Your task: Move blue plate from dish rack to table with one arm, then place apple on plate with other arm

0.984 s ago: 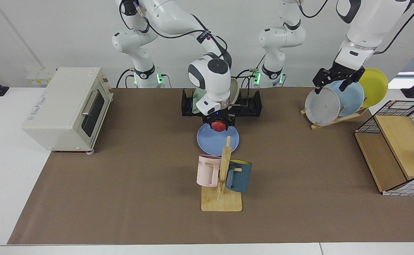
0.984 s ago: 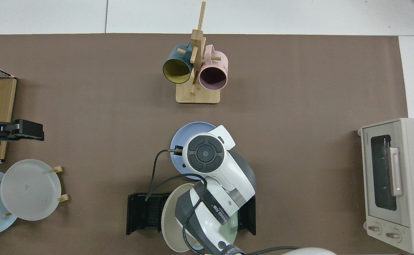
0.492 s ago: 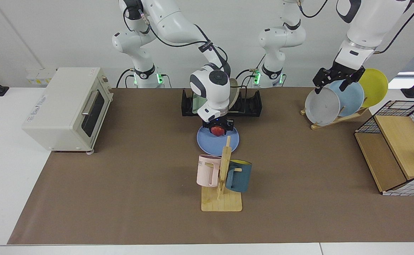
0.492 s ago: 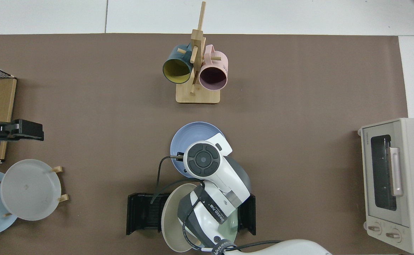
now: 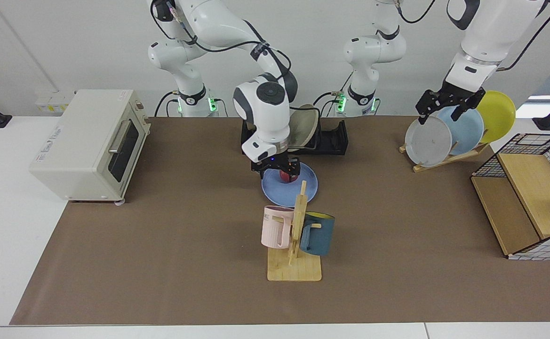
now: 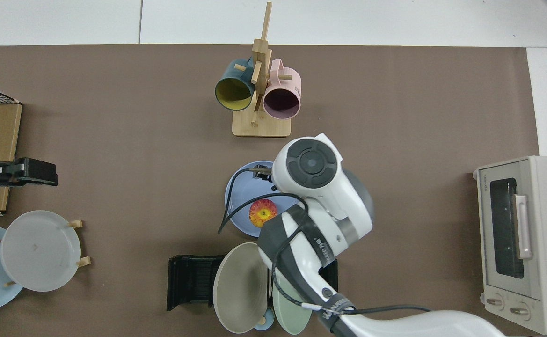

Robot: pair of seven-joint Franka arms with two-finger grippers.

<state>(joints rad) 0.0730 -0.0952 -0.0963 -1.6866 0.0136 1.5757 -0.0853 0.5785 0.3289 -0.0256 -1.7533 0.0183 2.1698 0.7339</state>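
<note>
The blue plate [image 5: 289, 184] is seen lying flat on the brown mat of the counter [image 5: 162, 245], just in front of the dish rack [image 5: 331, 139], which holds a beige and a pale green plate. The apple [image 6: 262, 213] is seen resting on the blue plate, stem up, toward the rack-side half rather than the centre.

The right tool [image 5: 276, 166] is held low over the plate's edge beside the apple; its fingers appear spread and nothing is gripped between them, so the apple is judged released. The left tool [image 5: 448, 104] is parked by the wooden plate stand [image 5: 444, 157], near the grey plate [image 5: 427, 141], and it carries nothing; it is spread wide open.

The placing is judged essentially done, so retreat is what remains to be handled well. A straight upward lift is advised before any sideways travel, so that the apple is not nudged into rolling. Clearance from the beige plate behind and from the mug tree [image 5: 295, 235] in front should be watched.
</note>
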